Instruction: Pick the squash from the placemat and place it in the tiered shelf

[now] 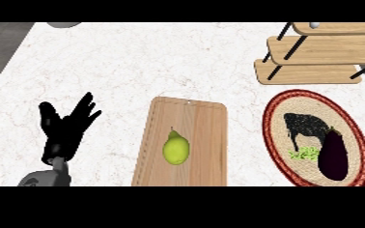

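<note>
Head view, and it's the only look we get. The left hand point(63, 135) shows at the counter's point(143, 63) near-left corner, fingers straight and spread, pointing up, holding nothing: it's resting there. The right hand is nowhere in shot, so there's no word on it.

Over by the counter's right edge lies the round woven placemat point(268, 130) with its red rim. On it is printed a dark speckled animal with a pale green patch of grass at its near side. Just beside it, towards the near-right, lies the squash, deep purple and eggplant-like, touching or almost touching that green patch.

The wooden tiered shelf point(321, 50) stands at the far-right corner, its boards on black legs, and nothing shows on the tiers I can see.

Mid-counter, towards the near edge, a wooden cutting board point(206, 125) carries a yellow-green fruit point(176, 147). A grey rounded thing point(64, 24) peeks in at the far-left edge.

Progress? By my reading, none yet: the squash sits on the mat, no hand near it, well apart from the shelf. The reach, the grasp, the carry and the placing are all left to do.

Writing or brands: nothing readable anywhere.
</note>
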